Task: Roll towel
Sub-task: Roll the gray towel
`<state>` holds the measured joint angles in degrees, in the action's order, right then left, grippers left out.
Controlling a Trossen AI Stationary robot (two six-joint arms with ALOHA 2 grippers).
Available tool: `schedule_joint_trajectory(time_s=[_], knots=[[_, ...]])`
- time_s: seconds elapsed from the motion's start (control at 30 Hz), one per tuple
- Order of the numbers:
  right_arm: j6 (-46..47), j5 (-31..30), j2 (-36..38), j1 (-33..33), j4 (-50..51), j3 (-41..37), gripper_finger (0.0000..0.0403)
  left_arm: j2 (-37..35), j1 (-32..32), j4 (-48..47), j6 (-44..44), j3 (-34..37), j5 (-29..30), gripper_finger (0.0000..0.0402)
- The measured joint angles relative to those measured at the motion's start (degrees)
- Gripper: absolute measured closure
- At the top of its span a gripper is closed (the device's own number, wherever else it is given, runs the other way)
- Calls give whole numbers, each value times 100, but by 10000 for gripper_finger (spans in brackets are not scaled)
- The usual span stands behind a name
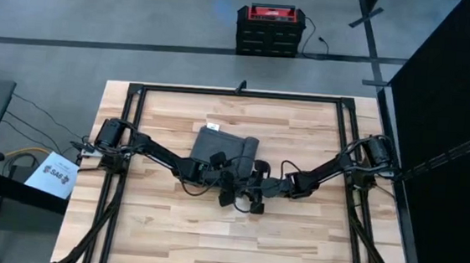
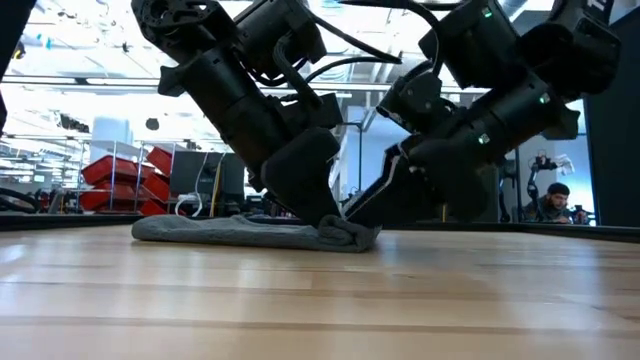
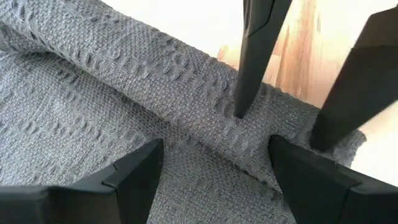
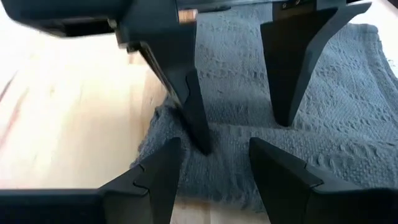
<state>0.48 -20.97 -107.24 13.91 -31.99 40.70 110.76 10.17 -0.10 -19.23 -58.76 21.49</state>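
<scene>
The right gripper (image 4: 212, 168) filled the bottom of its wrist view, fingers spread apart over a raised fold at the towel's (image 1: 227, 148) near edge; the left gripper (image 3: 214, 168) faced it, likewise spread, its tips pressed into the same fold. In the high view the towel lay at the centre of the table (image 1: 168, 235), both grippers meeting at its lower edge. This looked like the start of the roll, one thin turn formed. Next, both pairs of fingers would likely need to push the fold evenly forward. The arms covered the towel's lower edge from above, but its white tag was plain to see.
</scene>
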Motion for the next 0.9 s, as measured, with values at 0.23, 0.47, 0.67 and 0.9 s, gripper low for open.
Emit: schedule_joint_trajectory(time_s=[0.23, 0.47, 0.67, 0.9], knots=[[574, -26, 0, 54, -341, 27, 223, 9, 0, 103, 84, 7, 1, 122], [749, -22, 0, 38, -154, 27, 223, 7, 0, 123, 131, 7, 1, 122], [815, -22, -2, 34, -75, 27, 223, 17, 0, 326, 237, 13, -19, 122], [1041, -47, -557, 34, -294, 212, 223, 17, 0, 343, 270, 15, -16, 122]])
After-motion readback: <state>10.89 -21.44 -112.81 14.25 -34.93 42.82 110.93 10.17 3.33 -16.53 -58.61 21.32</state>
